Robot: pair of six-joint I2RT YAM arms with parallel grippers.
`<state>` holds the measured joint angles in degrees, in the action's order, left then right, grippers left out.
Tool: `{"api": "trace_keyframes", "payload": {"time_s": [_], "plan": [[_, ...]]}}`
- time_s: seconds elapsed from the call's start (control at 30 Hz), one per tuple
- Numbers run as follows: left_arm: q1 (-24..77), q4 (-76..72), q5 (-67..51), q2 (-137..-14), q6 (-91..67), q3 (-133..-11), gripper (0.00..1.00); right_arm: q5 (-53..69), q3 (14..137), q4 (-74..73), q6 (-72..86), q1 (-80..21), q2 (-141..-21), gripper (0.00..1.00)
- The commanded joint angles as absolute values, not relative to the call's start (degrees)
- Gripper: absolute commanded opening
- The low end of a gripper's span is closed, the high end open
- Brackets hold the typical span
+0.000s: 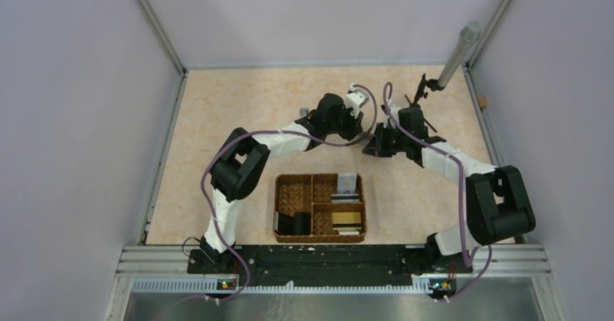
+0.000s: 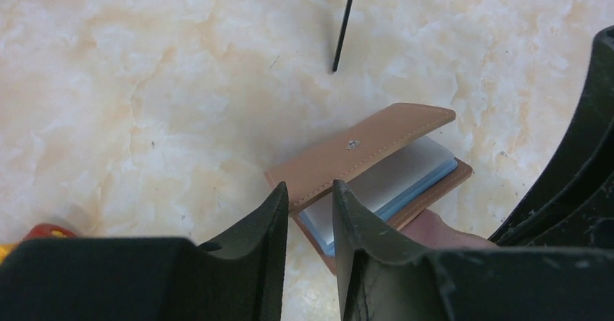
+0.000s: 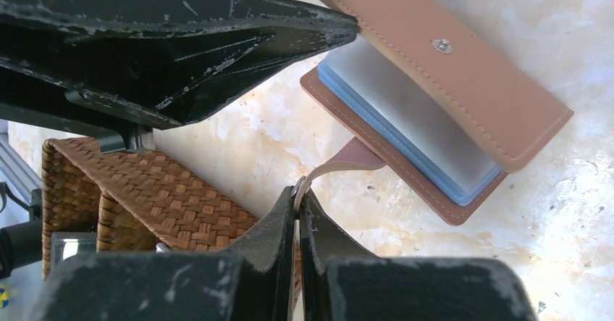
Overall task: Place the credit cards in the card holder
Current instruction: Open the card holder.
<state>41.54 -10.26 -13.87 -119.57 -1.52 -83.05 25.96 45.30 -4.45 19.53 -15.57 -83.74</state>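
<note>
Right tool (image 3: 297,205) clamped on card holder (image 3: 442,82) strap; left tool (image 2: 310,198) narrowly parted around its cover edge.

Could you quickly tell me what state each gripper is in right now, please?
Left gripper: jaws closing around the top flap of the card holder; a firm grip cannot be told.
Right gripper: shut on the card holder's strap tab.

Both arms (image 1: 250,163) have white links and bulky black joints. A thin purple cable (image 1: 386,96) runs along each. The black fingers (image 3: 279,227) are scratched and taper to the tips.
</note>
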Motion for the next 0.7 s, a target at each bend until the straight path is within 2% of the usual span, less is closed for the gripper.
{"api": "trace_keyframes", "payload": {"time_s": [0.0, 0.1, 0.17, 0.37, 0.43, 0.5, 0.57, 0.67], "plan": [[41.75, -15.44, -15.97, -120.8, -3.11, -84.14, 0.23, 28.74, 44.86, -3.82, 18.79, -14.96, -81.36, 0.0], [41.75, -17.29, -16.53, -120.6, -5.42, -83.11, 0.1, 30.12, 44.13, -4.04, 18.39, -15.02, -80.73, 0.0], [41.75, -18.14, -17.03, -120.5, -6.77, -82.74, 0.05, 29.96, 43.67, -4.72, 18.48, -15.02, -79.43, 0.0], [41.75, -19.64, -17.36, -120.44, -9.05, -81.61, 0.0, 23.1, 41.57, -5.62, 22.69, -14.67, -73.43, 0.44], [41.75, -19.64, -17.32, -120.7, -9.51, -81.57, 0.0, 20.99, 40.35, -4.21, 24.7, -13.64, -71.81, 0.56], [41.68, -19.79, -17.36, -120.61, -10.1, -81.25, 0.0, 19.74, 39.07, -2.62, 26.17, -12.21, -71.3, 0.63], [41.66, -20.37, -17.72, -119.92, -10.37, -80.27, 0.09, 19.21, 37.8, -0.93, 27.45, -10.72, -71.64, 0.66], [41.66, -20.71, -17.93, -118.45, -9.35, -78.69, 0.31, 16.94, 35.68, 2.2, 29.96, -8.9, -72.43, 0.68]]}}
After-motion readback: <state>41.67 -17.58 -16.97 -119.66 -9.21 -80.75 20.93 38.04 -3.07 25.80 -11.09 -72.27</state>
